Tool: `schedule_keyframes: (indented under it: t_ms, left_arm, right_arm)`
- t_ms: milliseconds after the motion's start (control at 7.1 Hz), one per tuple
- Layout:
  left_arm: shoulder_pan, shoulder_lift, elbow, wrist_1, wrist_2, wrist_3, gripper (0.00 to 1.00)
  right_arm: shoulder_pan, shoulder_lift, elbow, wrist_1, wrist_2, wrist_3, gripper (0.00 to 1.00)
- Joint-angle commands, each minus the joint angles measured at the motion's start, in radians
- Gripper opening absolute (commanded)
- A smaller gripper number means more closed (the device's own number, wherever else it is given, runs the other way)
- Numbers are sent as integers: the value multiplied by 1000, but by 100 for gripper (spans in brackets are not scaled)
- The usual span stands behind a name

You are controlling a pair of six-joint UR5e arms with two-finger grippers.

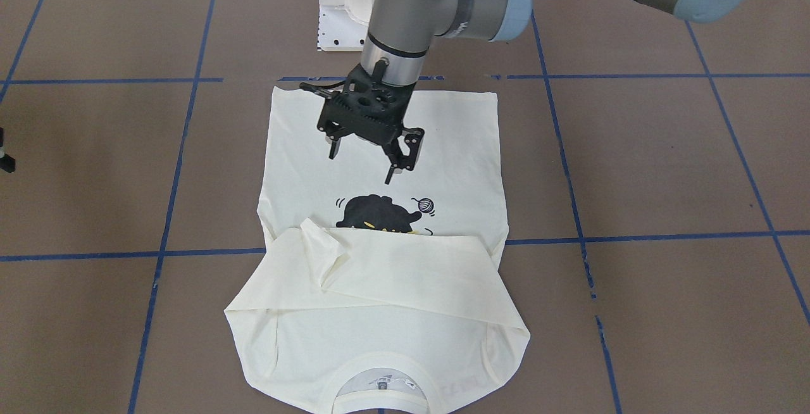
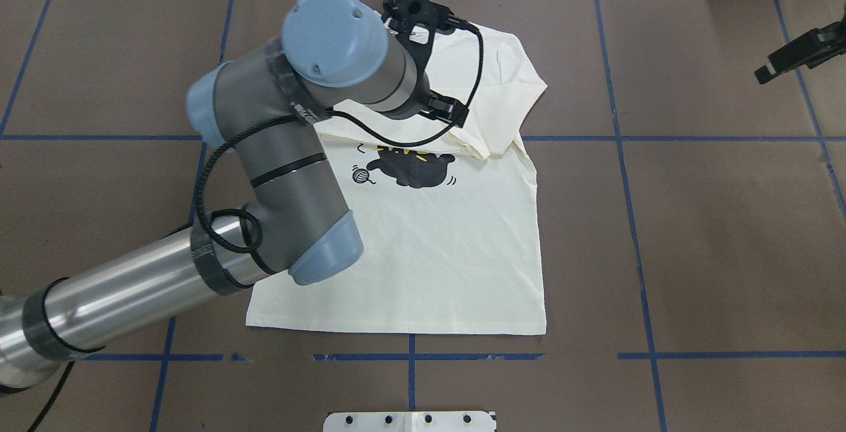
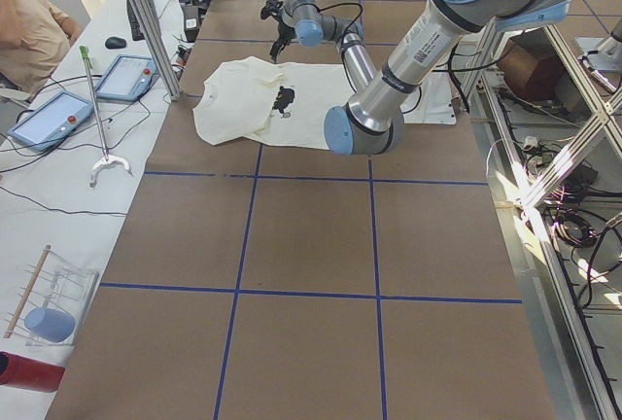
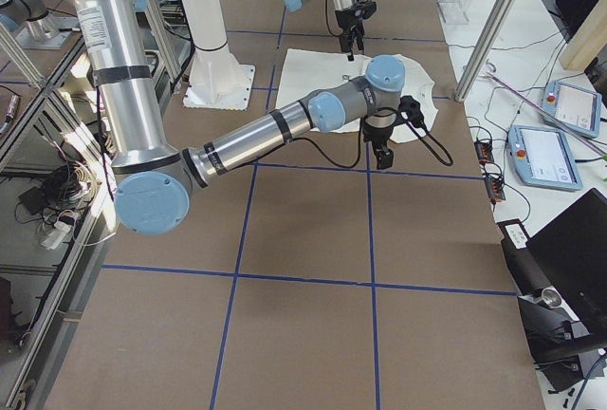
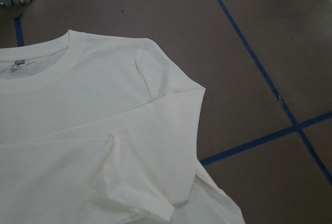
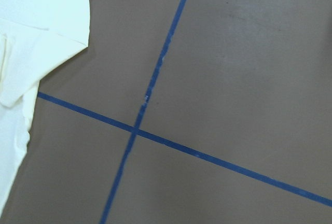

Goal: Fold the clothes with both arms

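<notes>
The cream T-shirt [image 1: 443,148] lies flat on the brown table, collar [image 1: 380,385] towards the operators' side. Both sleeves [image 1: 405,268] are folded across the chest and cover part of the black cat print [image 1: 380,211]. My left gripper [image 1: 362,162] hangs open and empty above the shirt's lower half, near the cat print. In the overhead view its wrist [image 2: 370,75] partly hides the fingers. My right gripper [image 2: 767,74] is off the shirt over bare table to its right; it is open. It also shows in the exterior right view [image 4: 382,156].
Blue tape lines [image 1: 633,237] form a grid on the table. The white pedestal base plate [image 1: 335,28] stands at the robot's edge. Tablets [image 3: 58,119] and a person [image 3: 29,31] are at the operators' bench beside the table.
</notes>
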Motion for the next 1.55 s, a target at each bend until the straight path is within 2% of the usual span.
schedule_keyframes:
  t_ms: [0,141,423,564,705,986,1127,1268,1409]
  left_arm:
    - [-116,163,-149,56,-95,166,100]
    - [-162,229,-198,28,-147,263,100]
    - [-213,271,-216,7,-192,328,100]
    - [-257,310,-217,0,-273,413,100]
    - [-291,343,-217,-18,-313,458,100]
    - [-294,372,-211,-50,-321,457,100]
    - [-294,372,-210,-50,-321,453,100]
    - [-294,372,-208,-50,-321,449,100]
    - [-294,374,-206,-50,-321,448,100]
  right_arm:
    - [-241,159,-2,46,-216,402,100]
    - [-378,241,-44,45,-396,520,100]
    - [-486,495,-306,43,-533,664,100]
    - [-527,595,-418,43,-600,714,100]
    - [-551,672,-518,40,-637,751,100]
    - [-613,760,-654,38,-744,807,99]
    - [-632,758,-676,37,-797,792,99]
    - [-653,760,-708,35,-844,789,91]
    - [-669,760,-716,34,-858,787,77]
